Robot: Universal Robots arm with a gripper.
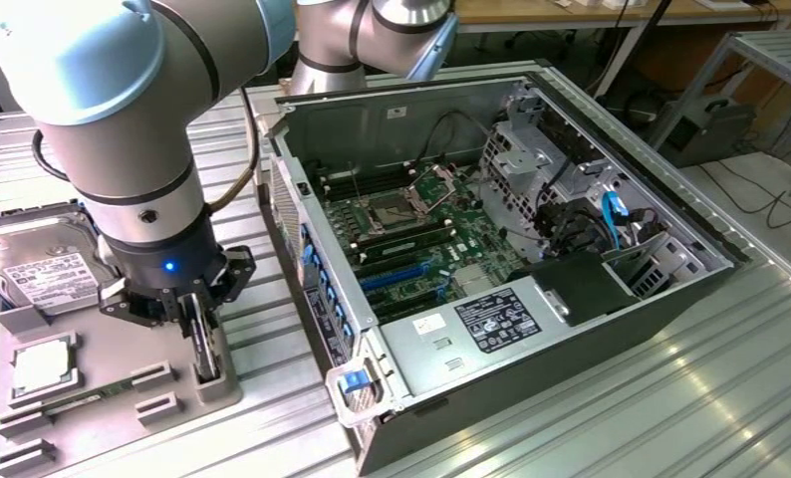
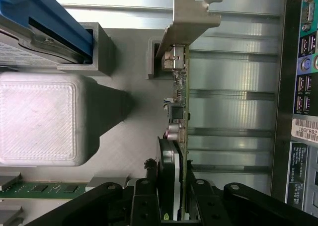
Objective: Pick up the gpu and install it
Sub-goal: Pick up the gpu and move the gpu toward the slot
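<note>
Gpu [image 2: 181, 97] status: standing on its long edge in a slot of the grey fixture tray [image 1: 104, 344], outside the computer case [image 1: 569, 408] and just beside that case's rear panel. The silver end bracket [image 2: 191, 25] is at one end and the black cooler [image 2: 168, 176] at the other. The green board is bare between them, with small components exposed.

Handling assessment: the card is likely light and stiff, thin in section, and fragile at the soldered parts and the connector edge. The bracket looks like smooth metal and would probably slip or lever the board. The soundest hold, in my judgement, is across the thickness at the cooler, one face on the cooler housing and the other on the board's back, so the card cannot swing.

Gripper [image 2: 173, 193] sits astride the card at the cooler end. It is clamped on the card.

On the same tray, farther from the case, lie a hard drive [image 1: 44, 269], a square CPU chip [image 1: 44, 366] and a memory stick [image 2: 44, 188]. Inside the case the motherboard [image 1: 422, 239] lies exposed, the side panel off.
</note>
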